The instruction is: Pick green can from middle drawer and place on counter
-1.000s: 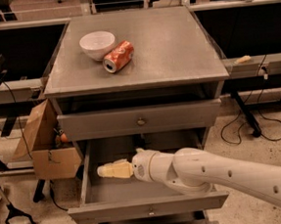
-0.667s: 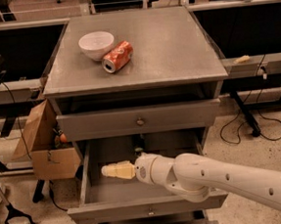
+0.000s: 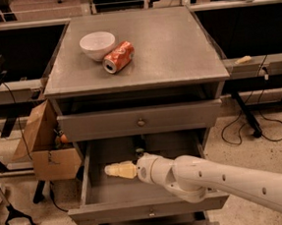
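The middle drawer (image 3: 113, 192) is pulled open below the closed top drawer (image 3: 181, 117). A small dark can-like shape, which seems to be the green can (image 3: 139, 146), stands at the drawer's back, partly hidden under the drawer above. My gripper (image 3: 117, 170), cream-coloured, is inside the open drawer, left of centre and pointing left. It is a little in front of and to the left of the can, apart from it. My white arm (image 3: 221, 179) comes in from the lower right over the drawer's front. The grey counter (image 3: 170, 48) is on top.
A white bowl (image 3: 97, 44) and an orange-red soda can (image 3: 119, 56) lying on its side sit at the counter's back left. An open cardboard box (image 3: 45, 150) stands on the floor left of the cabinet. Cables (image 3: 253, 129) lie on the right.
My gripper has shifted slightly to the right inside the drawer. The cans and the bowl have not moved.
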Available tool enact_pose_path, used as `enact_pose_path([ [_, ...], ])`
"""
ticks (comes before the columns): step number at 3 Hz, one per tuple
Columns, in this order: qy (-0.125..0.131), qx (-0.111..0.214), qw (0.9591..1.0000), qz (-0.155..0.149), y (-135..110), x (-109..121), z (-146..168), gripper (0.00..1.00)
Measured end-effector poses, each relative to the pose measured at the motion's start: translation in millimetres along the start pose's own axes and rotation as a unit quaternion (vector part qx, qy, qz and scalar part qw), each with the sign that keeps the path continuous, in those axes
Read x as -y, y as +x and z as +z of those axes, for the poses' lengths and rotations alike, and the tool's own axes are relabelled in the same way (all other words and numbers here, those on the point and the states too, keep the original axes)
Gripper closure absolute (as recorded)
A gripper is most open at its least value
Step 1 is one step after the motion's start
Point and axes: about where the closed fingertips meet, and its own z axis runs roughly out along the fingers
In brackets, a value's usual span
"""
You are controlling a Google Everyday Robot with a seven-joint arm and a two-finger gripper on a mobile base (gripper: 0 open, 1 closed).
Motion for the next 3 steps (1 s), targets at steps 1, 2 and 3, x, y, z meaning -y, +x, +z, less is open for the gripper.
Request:
enact_pose_path([
  [1,0.031,0.017,0.9994,0.002,14,47,21,0.0],
  [2,0.071,0.048,0.9963,0.004,21,83,38,0.0],
  [3,0.111,0.087,0.99,0.007,24,100,56,0.0],
])
